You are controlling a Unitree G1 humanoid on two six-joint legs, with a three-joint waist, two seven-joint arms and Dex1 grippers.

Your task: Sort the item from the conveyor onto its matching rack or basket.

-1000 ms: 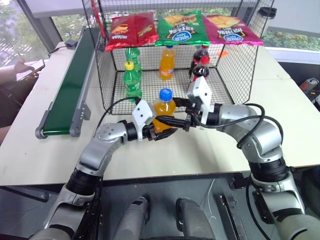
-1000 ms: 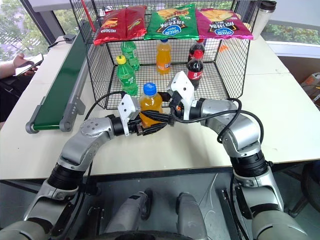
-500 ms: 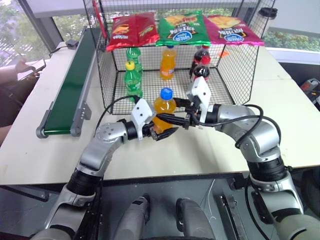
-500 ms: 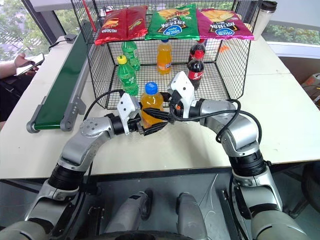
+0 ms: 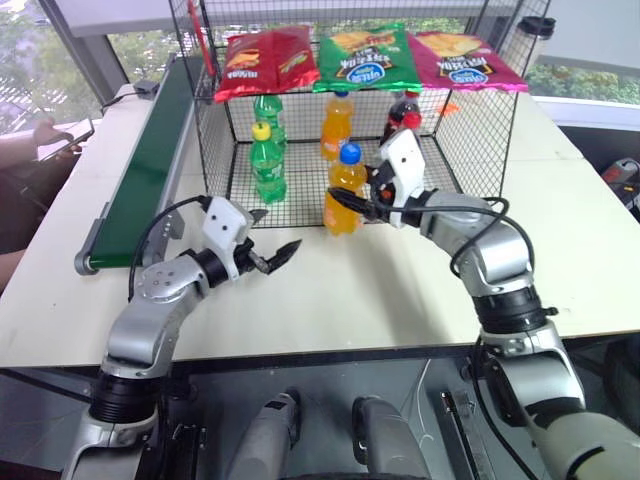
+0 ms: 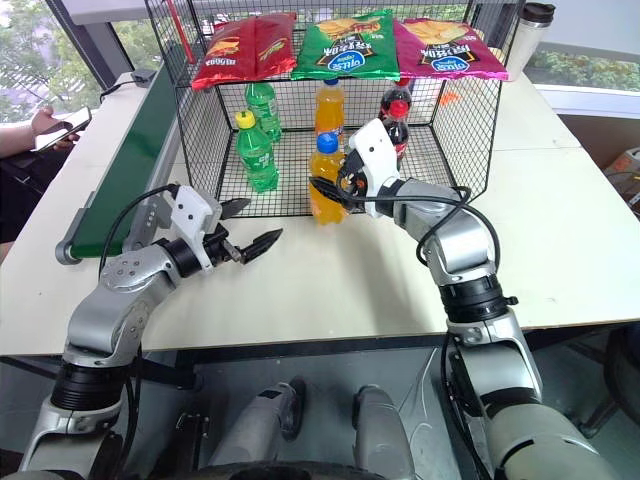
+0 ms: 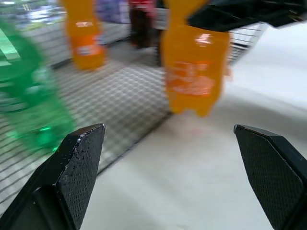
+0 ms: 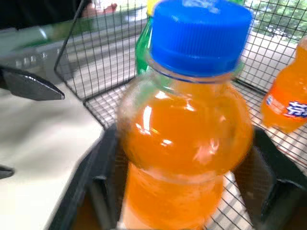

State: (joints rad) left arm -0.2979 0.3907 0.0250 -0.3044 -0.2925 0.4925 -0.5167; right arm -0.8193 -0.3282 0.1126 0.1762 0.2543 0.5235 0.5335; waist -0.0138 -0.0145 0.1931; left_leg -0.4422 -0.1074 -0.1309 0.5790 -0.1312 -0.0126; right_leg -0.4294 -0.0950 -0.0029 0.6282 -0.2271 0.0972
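Note:
The item, an orange soda bottle [image 5: 344,196] with a blue cap, hangs upright at the open front edge of the black wire basket [image 5: 482,128], its base just above the table. My right gripper [image 5: 338,206] is shut on the bottle's body; its fingers [image 8: 102,178] flank the bottle [image 8: 184,139]. My left gripper [image 6: 250,224] stands open with nothing in it, over the table to the bottle's left and apart from it. From the left wrist the bottle [image 7: 194,72] shows ahead of the open fingers [image 7: 72,167]. The green conveyor [image 5: 146,168] runs along the table's left side with nothing on it.
Inside the basket stand green soda bottles [image 5: 265,160], another orange bottle [image 5: 335,125] and cola bottles [image 5: 402,118]. Red, green and pink chip bags [image 5: 365,55] lie on its top. A person's hand with a phone [image 5: 60,135] is at far left. A tumbler [image 5: 530,35] stands back right.
My left gripper opened, let go of the bottle and drew away to the left. My right gripper, still shut on the bottle, carried it forward to the basket's front edge.

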